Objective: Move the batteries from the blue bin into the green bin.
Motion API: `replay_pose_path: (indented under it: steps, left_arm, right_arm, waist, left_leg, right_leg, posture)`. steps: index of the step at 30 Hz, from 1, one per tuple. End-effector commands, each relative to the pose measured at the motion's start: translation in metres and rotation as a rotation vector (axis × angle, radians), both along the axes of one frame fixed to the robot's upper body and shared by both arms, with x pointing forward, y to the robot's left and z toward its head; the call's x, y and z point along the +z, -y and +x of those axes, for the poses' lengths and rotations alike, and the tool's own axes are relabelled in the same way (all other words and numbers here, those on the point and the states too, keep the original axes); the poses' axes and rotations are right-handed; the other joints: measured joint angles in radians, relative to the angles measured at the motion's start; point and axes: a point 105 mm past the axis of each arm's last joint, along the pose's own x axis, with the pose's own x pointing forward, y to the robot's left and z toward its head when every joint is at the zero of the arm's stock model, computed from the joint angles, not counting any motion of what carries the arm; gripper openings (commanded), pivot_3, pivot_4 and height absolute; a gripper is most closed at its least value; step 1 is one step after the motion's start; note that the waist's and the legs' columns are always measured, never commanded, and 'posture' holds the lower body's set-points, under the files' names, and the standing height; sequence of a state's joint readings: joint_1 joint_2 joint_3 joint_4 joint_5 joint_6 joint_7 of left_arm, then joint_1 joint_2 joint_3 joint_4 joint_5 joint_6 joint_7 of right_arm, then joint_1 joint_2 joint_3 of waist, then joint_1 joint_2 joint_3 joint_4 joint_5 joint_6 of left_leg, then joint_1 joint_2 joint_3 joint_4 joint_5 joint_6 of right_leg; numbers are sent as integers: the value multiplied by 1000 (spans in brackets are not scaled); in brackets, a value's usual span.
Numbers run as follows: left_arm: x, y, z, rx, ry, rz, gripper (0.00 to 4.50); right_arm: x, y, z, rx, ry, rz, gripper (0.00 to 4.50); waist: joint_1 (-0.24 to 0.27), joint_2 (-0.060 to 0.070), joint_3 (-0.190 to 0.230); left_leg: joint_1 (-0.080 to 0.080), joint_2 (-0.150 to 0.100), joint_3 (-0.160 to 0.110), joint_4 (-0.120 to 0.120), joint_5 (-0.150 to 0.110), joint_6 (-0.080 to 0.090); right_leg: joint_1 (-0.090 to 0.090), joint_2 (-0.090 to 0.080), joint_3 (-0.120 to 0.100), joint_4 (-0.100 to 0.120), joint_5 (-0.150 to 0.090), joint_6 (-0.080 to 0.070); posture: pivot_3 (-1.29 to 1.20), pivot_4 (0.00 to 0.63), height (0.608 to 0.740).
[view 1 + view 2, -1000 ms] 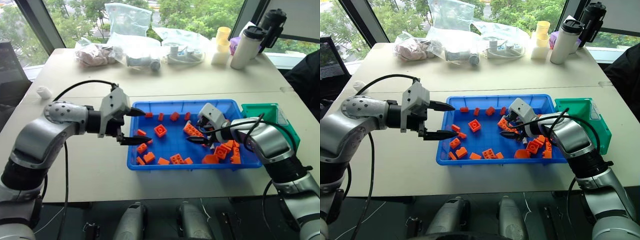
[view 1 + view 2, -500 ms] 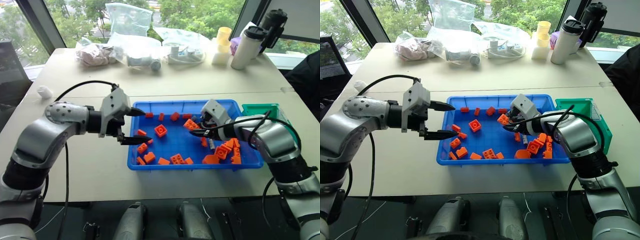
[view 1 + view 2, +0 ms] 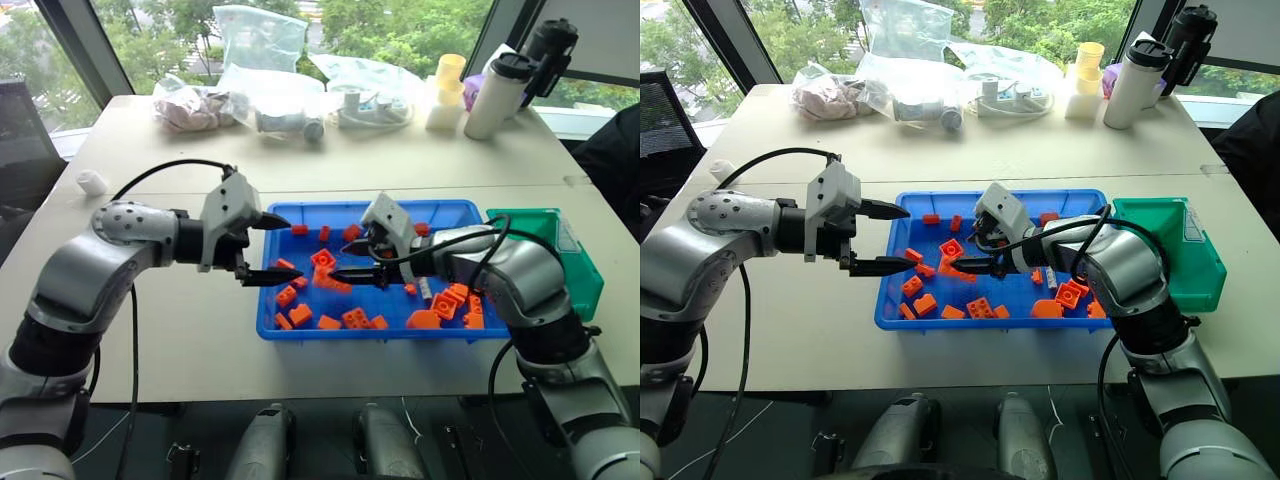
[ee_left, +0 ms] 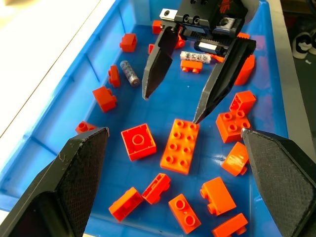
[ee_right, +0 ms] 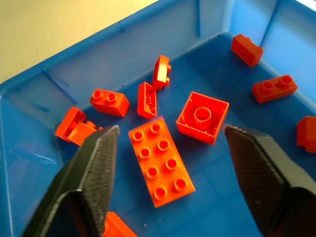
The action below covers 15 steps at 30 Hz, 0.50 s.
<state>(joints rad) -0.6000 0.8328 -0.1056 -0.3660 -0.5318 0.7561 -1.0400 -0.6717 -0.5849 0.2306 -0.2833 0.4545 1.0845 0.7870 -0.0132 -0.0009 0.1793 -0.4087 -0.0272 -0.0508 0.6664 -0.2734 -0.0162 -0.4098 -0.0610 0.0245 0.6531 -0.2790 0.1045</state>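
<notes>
Counter [image 3: 420, 160]: pale, wide; carries both bins, with bags, bottles and cups along its far edge.

Blue bin [image 3: 300, 328]: largest container, shallow, at the counter's middle; both sets of fingers meet over its left half.

Green bin [image 3: 580, 268]: smaller, deeper; touching or just beside the blue bin's right end, well away from either set of fingers.

Left gripper [image 3: 268, 250]: fingers released, spread wide, empty, pointing right across the bin's left rim.

Right gripper [image 4: 175, 98]: fingers released, spread apart, empty, pointing left toward the left fingers. One fingertip [image 4: 197, 118] stands at or just above the edge of the eight-stud brick.

Orange bricks, many, scattered on the bin floor. Eight-stud flat brick [image 5: 160, 160]: lies between the right fingers. Square single-stud brick [image 5: 202, 117]: just beside it, nearer one right finger.

Batteries: two silvery cylinders on the blue bin's floor. One [image 4: 130, 72] lies beyond the right gripper's outer finger, near the bin wall. The other [image 4: 195, 57] lies behind the right fingers, under their base, beside an orange brick.
</notes>
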Motion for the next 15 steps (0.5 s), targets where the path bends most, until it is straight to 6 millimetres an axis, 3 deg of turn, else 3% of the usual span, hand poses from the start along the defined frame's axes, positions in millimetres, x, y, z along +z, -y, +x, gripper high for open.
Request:
replay_pose_path:
  steps: [1, 5, 8, 15]
  left_arm:
    - [5, 1, -3, -8, 33, 4, 4500]
    - [5, 1, -4, -6, 32, 4, 4500]
    - [5, 1, -4, -5, 31, 3, 4500]
    - [5, 1, -3, -3, 32, 0, 4500]
  right_arm:
    - [15, 4, 1, 9, 69, 5, 4463]
    - [28, 29, 25, -144, 104, 30, 4463]
    - [19, 51, 40, -308, 68, 40, 4463]
    - [1, 60, 45, -451, 22, 46, 4463]
  waist:
    - [-1, 0, 0]
    - [-2, 0, 0]
    - [0, 0, 0]
    - [-2, 0, 0]
  left_leg:
    - [0, 0, 0, 0, 0, 0]
    - [0, 0, 0, 0, 0, 0]
    - [0, 0, 0, 0, 0, 0]
    - [0, 0, 0, -1, 0, 0]
  right_leg:
    - [0, 0, 0, 0, 0, 0]
    - [0, 0, 0, 0, 0, 0]
    - [0, 0, 0, 0, 0, 0]
    - [0, 0, 0, 0, 0, 0]
  posture:
    - [0, 150, 740]
    - [0, 150, 740]
    - [0, 150, 740]
    - [0, 150, 740]
